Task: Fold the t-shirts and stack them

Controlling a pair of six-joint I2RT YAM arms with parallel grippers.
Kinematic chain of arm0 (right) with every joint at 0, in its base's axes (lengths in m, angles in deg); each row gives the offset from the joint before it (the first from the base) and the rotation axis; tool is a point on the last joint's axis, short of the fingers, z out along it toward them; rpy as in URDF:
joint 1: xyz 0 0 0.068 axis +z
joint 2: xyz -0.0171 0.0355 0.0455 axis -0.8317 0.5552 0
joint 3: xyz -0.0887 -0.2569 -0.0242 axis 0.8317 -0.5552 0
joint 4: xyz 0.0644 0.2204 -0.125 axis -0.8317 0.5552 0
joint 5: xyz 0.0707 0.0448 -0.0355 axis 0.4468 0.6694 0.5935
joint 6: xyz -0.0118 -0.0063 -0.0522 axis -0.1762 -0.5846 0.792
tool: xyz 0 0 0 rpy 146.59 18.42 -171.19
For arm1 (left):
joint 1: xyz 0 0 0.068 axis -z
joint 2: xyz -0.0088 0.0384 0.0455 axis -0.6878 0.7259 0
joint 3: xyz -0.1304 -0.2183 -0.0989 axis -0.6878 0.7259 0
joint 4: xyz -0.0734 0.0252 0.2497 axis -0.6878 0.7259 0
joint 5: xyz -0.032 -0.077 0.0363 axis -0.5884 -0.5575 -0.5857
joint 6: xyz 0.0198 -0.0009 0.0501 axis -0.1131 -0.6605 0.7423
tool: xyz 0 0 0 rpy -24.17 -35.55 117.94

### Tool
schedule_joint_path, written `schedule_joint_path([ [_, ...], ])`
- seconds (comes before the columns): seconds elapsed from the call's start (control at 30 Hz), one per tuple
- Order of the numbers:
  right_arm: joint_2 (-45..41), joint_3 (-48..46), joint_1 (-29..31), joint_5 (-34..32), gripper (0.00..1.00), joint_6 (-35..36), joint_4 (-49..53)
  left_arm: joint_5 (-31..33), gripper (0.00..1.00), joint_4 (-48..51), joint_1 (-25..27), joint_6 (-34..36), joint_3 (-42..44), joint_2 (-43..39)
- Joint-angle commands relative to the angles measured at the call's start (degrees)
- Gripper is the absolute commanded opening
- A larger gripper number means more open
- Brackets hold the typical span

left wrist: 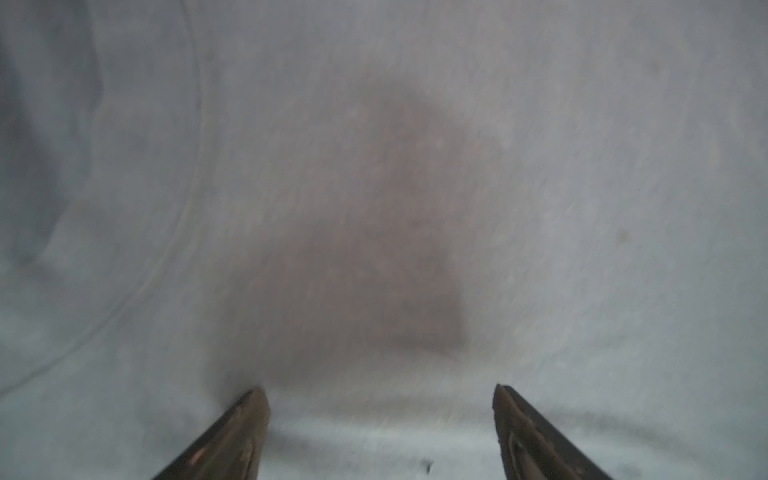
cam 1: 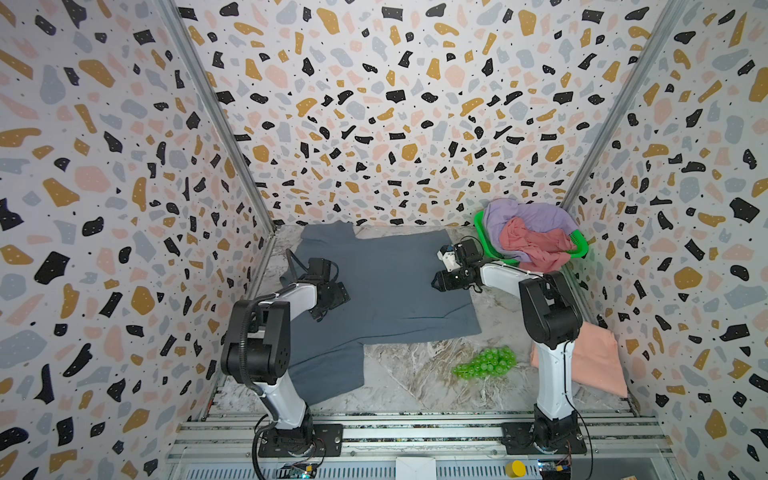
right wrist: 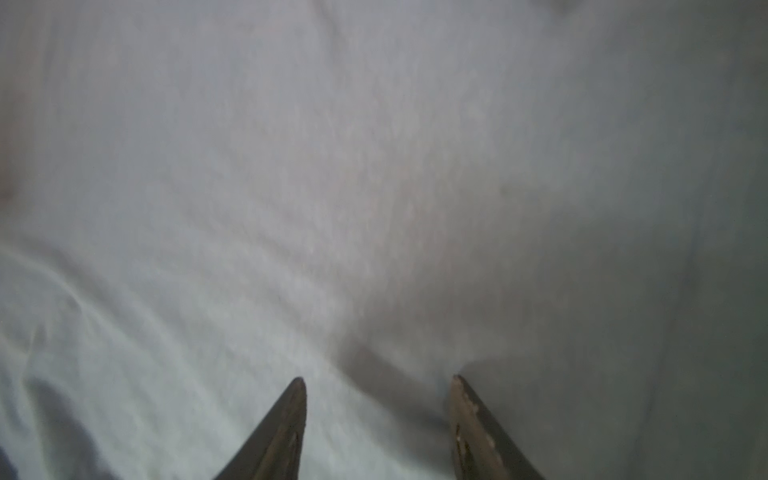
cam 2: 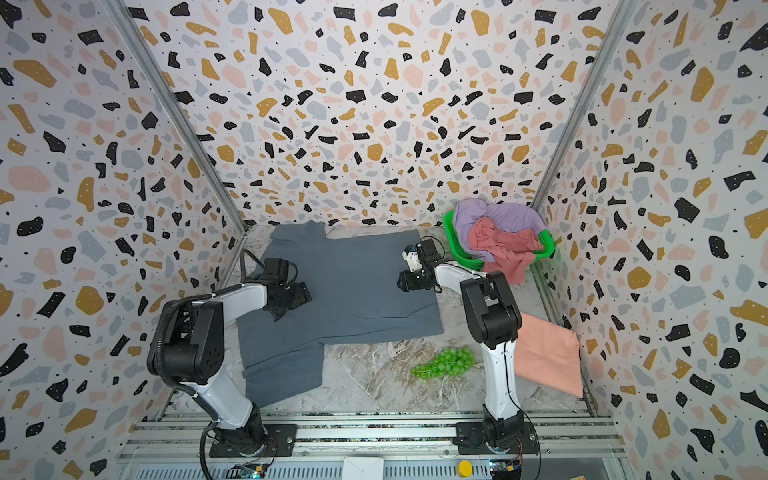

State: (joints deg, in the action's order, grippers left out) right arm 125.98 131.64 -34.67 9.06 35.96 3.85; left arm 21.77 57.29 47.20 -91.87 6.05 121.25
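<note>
Slate-grey t-shirt lies spread flat; left gripper and right gripper are released over it, empty; a shallow pinch might snag one layer, skewing the fold.

Gripper, jaws apart, close above blurred grey t-shirt

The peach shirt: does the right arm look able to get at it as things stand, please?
Probably yes: the peach shirt lies bare beside that arm's base, and the right gripper stands open over the grey shirt, holding nothing.
</note>
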Motion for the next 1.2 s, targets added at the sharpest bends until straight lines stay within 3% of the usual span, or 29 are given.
schedule_joint_path([
  [0.0, -2.42, 0.47, -0.22, -2.19, 0.56, 0.31, 7.25, -2.7, 0.87, 2.16, -0.62, 0.39, -3.54, -1.97],
  [0.2, 4.11, 16.46, -0.74, -0.79, 0.58, -2.12, -0.86, -4.85, 0.87, 2.68, -0.94, 2.42, -29.39, 12.73],
  [0.37, 17.48, 33.5, -1.87, 1.65, 0.58, -6.91, -7.1, -8.21, 0.87, 5.08, -1.89, 3.0, -51.83, 30.38],
  [0.5, 25.04, 42.39, -2.44, 3.7, 0.58, -9.59, -10.32, -8.12, 0.87, 4.17, -2.67, 1.53, -61.01, 37.56],
  [0.6, 29.01, 48.05, -2.8, 4.78, 0.58, -10.58, -7.55, -8.21, 0.87, 1.81, -3.69, -0.58, -60.22, 38.72],
  [0.7, 28.76, 46.15, -2.8, 5.25, 0.58, -9.82, -4.74, -8.45, 0.87, 0.67, -4.26, -1.21, -55.92, 37.78],
  [0.93, 16.69, 22.54, -2.74, 3.12, 0.57, -5.92, -0.34, -7.03, 0.87, 1.96, -4.89, 1.28, -40.99, 32.21],
  [1.0, 11.99, 15.63, -2.62, -0.89, 0.57, -3.42, 1.01, -7.73, 0.87, 2.21, -4.89, 1.3, -35.6, 29.74],
  [1.17, 5.32, 8.09, -3.23, -5.98, 0.57, 0.63, 4.99, -7.01, 0.85, 7.88, -4.67, 3.11, -28.11, 22.72],
])
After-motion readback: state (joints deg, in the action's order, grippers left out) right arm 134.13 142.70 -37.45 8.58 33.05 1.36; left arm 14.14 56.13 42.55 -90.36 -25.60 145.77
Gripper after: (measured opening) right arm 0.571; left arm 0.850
